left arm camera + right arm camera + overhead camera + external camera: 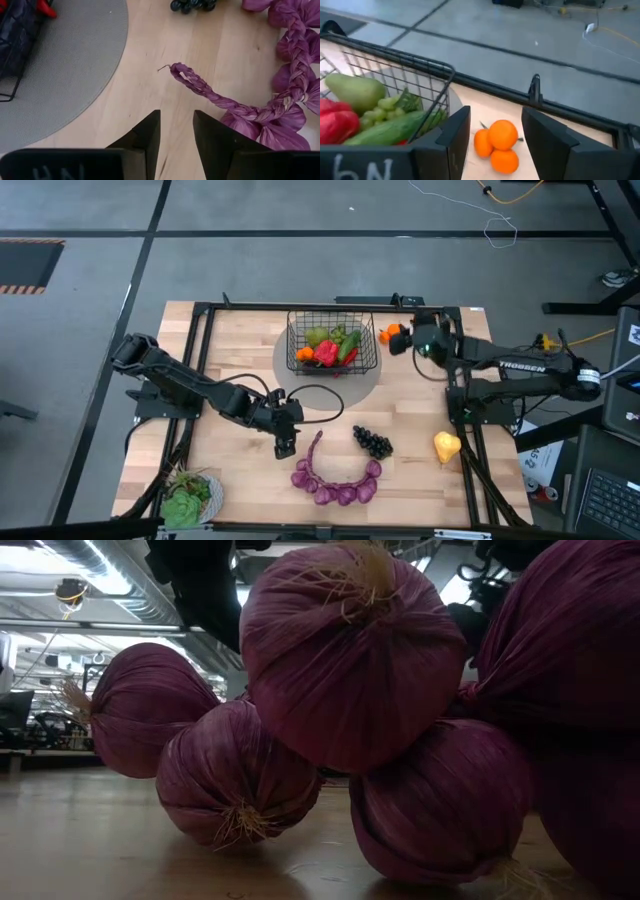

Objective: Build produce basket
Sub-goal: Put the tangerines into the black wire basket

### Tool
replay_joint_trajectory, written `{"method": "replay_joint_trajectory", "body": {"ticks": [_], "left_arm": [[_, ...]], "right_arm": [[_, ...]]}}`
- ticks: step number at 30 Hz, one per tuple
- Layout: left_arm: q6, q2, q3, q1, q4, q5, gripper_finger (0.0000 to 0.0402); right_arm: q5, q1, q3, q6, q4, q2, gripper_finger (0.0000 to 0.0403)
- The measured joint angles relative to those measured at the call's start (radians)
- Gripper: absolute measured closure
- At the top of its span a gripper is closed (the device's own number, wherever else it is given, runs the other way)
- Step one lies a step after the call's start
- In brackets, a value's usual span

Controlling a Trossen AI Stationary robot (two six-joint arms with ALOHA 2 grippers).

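Two grippers parted, empty: left gripper (286,448) beside braid (335,480); right gripper (417,347) near table edge (440,308)

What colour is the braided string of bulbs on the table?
Purple, the bulbs a deep reddish purple; the low view shows it best.

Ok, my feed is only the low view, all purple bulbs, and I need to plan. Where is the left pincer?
Observer: The left pincer hovers by the braided tail of the purple onion string, jaws apart, holding nothing.
Operator: And the right one?
Observer: The right pincer is near the oranges, just outside the basket, jaws apart around nothing.
Operator: What's in the basket?
Observer: A green pear, green grapes, a cucumber and red peppers.
Operator: Anything else loose?
Observer: Dark grapes and a yellow pear.
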State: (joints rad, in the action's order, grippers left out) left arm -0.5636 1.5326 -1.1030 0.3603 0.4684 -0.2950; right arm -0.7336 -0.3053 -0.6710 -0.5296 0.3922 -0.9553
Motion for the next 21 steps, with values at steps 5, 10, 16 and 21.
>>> {"method": "replay_joint_trajectory", "body": {"ticks": [5,10,16,21], "left_arm": [[0.011,0.0,0.0,0.0,0.003,0.0,0.0292],[0.059,0.0,0.0,0.0,0.003,0.0,0.0292],[0.077,0.0,0.0,0.0,0.003,0.0,0.0292],[0.078,0.0,0.0,0.0,0.003,0.0,0.0292]], "right_arm": [[0.235,-0.218,-0.02,-0.007,0.041,-0.057,0.0221],[0.422,-0.351,-0.02,-0.014,0.093,-0.157,0.0221],[0.473,-0.38,-0.02,0.034,0.069,-0.3,0.0221],[0.556,-0.38,-0.02,0.131,-0.04,-0.388,0.0221]]}}
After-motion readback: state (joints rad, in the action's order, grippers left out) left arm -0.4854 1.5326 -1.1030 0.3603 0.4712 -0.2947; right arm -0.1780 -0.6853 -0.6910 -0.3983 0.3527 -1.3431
